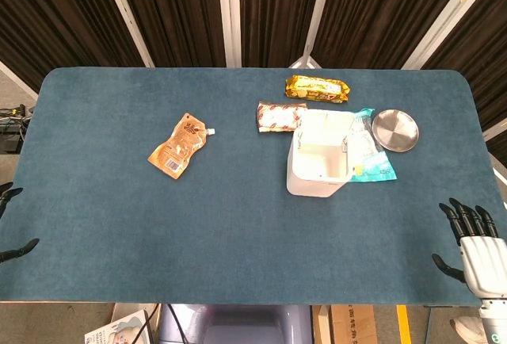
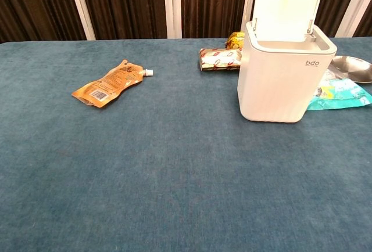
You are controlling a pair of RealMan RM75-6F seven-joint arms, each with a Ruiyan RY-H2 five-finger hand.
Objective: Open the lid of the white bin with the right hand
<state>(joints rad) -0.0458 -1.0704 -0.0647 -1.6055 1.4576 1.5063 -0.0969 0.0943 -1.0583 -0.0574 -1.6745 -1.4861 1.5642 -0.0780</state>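
The white bin (image 1: 320, 155) (image 2: 285, 75) stands right of the table's middle with its lid (image 2: 288, 5) raised upright at the back, so the inside shows from above. My right hand (image 1: 477, 250) hovers at the table's front right corner, well away from the bin, fingers spread and holding nothing. Only dark fingertips (image 1: 11, 221) of my left hand show at the left edge of the head view, apart and empty. Neither hand appears in the chest view.
An orange pouch (image 1: 179, 145) lies left of centre. Behind the bin lie a red-and-white packet (image 1: 279, 116) and a yellow packet (image 1: 317, 88). A teal packet (image 1: 372, 154) and a round metal dish (image 1: 394, 129) sit to the bin's right.
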